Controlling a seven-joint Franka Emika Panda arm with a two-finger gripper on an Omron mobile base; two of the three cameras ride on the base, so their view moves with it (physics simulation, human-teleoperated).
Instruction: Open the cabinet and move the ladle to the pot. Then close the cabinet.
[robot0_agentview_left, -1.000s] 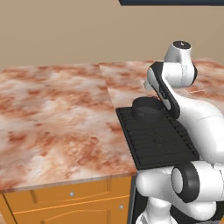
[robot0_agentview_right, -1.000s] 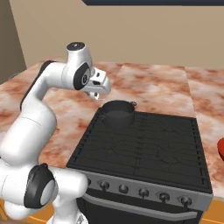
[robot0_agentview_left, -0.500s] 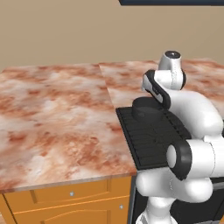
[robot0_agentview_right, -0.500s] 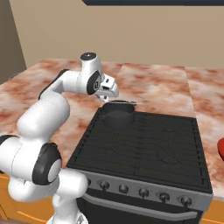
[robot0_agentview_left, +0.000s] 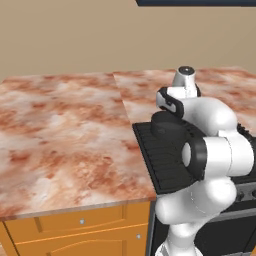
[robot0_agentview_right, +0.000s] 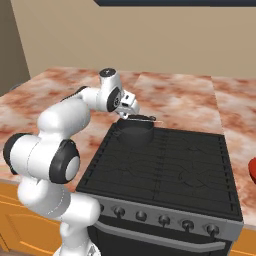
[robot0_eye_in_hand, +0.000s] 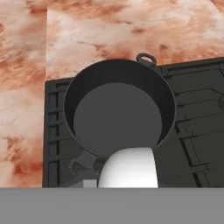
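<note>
**Ladle over the pot, straight ahead of the hand**

Hovers with the gripper (robot0_agentview_right: 131, 111) just above the near rim of the dark pot (robot0_agentview_right: 134, 132), at the back left corner of the stove (robot0_agentview_right: 170, 170). Looks down the hand straight into the pot (robot0_eye_in_hand: 116, 116): open mouth dead ahead and below, bare floor, nothing inside, small ring handle on the far rim.

Seems pinched on the ladle (robot0_agentview_right: 145, 118). Cannot see the fingertips themselves, since a pale rounded shape (robot0_eye_in_hand: 127, 168) sits right where they would rise, most likely the ladle seen very close. Judged as clamped on it because of the thin silver rod sticking out from the hand in mid-air, with nothing else under it to carry it.

About the one relation that matters:
- Runs the ladle's long axis sideways from the hand, roughly level, out across the pot's mouth toward the far rim.
- Overlaps the near rim in the hand view, so partly over the opening and partly short of it.
- Cannot tell whether the rod touches the rim or only passes just above it.

Calls, by this reading, for a small push forward and down before letting go, so that the bowl end lands inside and not on the rim or on the stove beside it. Risks a tip-out toward the marble counter (robot0_agentview_left: 65, 130) if released this near the edge.
</note>
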